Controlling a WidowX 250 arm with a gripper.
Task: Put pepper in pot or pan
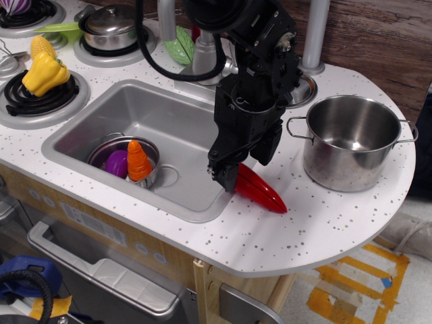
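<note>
Centre frame: the black gripper (227,177) is lowered over the stem end of the red pepper (260,190), which lies on the speckled counter (324,223) at the sink (145,135) rim. Its fingers are open, not clasping the pepper. Right of centre, apart from the pepper, stands the large steel pot (349,140), empty. In the sink sits a small pot (128,162) holding a carrot (138,160). Upper left: yellow bell pepper (44,73), lidded pot (110,27). No legible writing.
</note>
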